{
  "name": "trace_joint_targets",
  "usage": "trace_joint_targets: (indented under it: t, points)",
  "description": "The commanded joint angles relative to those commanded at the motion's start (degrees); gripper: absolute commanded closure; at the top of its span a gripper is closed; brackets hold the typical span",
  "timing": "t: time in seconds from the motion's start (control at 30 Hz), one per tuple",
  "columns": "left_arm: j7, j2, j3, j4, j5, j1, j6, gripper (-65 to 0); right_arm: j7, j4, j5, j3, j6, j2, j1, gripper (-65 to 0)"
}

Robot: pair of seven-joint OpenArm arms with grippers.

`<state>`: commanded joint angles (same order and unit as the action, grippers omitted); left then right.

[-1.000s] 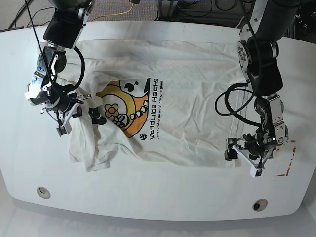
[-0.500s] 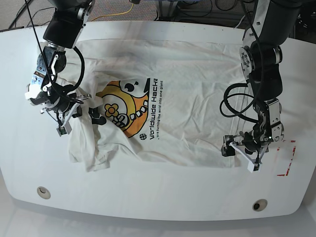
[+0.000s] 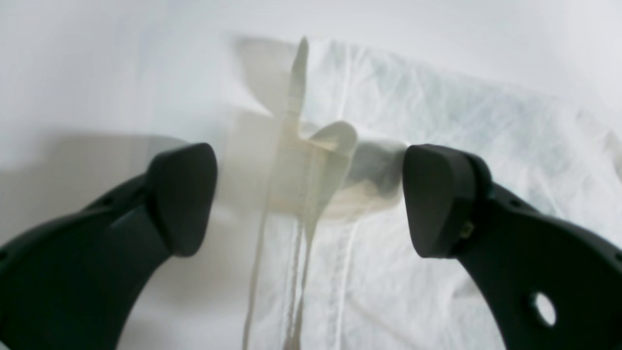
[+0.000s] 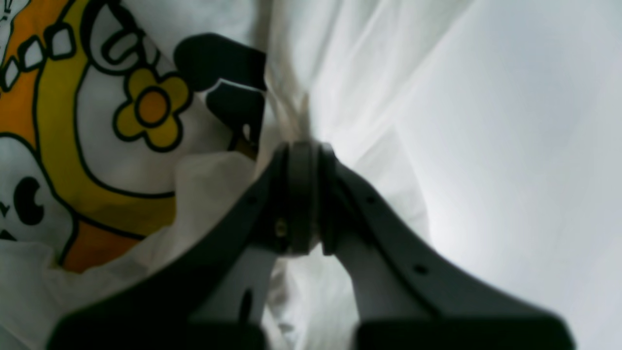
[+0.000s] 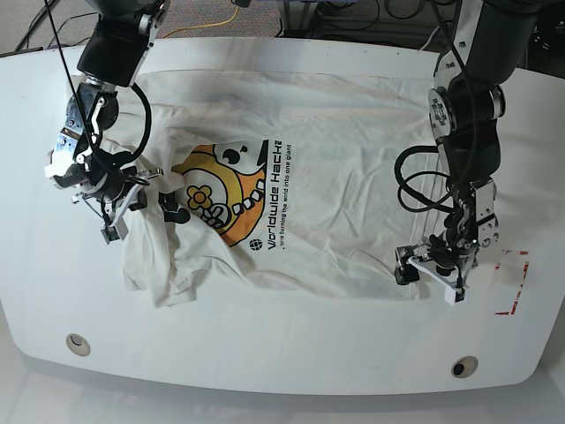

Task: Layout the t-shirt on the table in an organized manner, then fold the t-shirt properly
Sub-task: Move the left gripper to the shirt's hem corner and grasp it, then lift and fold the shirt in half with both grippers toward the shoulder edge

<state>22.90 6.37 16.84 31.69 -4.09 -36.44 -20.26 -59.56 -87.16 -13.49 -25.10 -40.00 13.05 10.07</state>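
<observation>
T-shirt (image 5: 327, 177) lay graphic-side up across the middle of the white counter (image 5: 265, 353), mostly spread but rumpled. The side under the right arm was bunched into a crumpled lump toward the near edge.

Right gripper (image 4: 301, 194) was pinched fully closed on a fold of that bunched fabric, right beside the yellow flower (image 4: 151, 108) in the print. In the base view it sat at the shirt's bunched edge (image 5: 119, 199).

Left gripper (image 3: 308, 194) was wide open, jaws straddling a raised ridge of the shirt's hem with nothing clamped. The base view put it (image 5: 430, 269) at the shirt's near corner on the other side, close to the red rectangle mark (image 5: 515, 287).

Two grommet holes were visible near the front edge.
</observation>
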Motion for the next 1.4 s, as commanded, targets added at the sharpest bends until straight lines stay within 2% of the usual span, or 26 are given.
trace_joint_targets:
  t: [0.2,0.27,0.37,0.57,0.73,0.97,1.3,1.4]
  points:
    - [0.1,-1.3,-0.1,0.1,0.2,0.0,-0.1,-56.7,0.0,-0.1,0.0,0.0,0.0,0.1,-0.2,0.0]
    - [0.1,-1.8,-0.1,0.1,0.3,0.0,-0.1,-53.2,0.0,-0.1,0.0,-0.1,0.0,0.1,-0.2,0.0]
    - [0.1,-2.2,-0.1,0.1,0.3,0.0,-0.4,-44.6,0.0,-0.1,0.0,-0.1,0.0,0.1,-0.2,0.0]
    - [-0.2,-2.2,-1.0,0.1,0.0,0.0,-2.4,-27.6,0.0,-0.1,0.0,-0.2,0.0,0.2,-0.2,0.0]
    - [-0.3,-2.2,-1.0,0.4,0.0,0.0,-2.4,-21.4,0.0,-0.1,0.0,-0.2,0.0,0.8,-0.2,0.0]
    - [0.1,-2.2,-0.9,6.9,0.0,0.7,-2.4,-10.1,0.0,-0.1,0.0,-0.2,0.0,0.9,-0.2,0.0]
    - [0.2,-1.8,-0.9,11.9,0.1,2.5,-2.3,-3.2,0.0,-0.1,0.0,-0.2,0.0,1.1,0.0,0.0]
    - [0.2,-1.8,-0.8,12.6,0.1,2.6,-2.3,0.0,0.0,-0.1,0.0,-0.2,0.0,2.1,0.2,0.0]
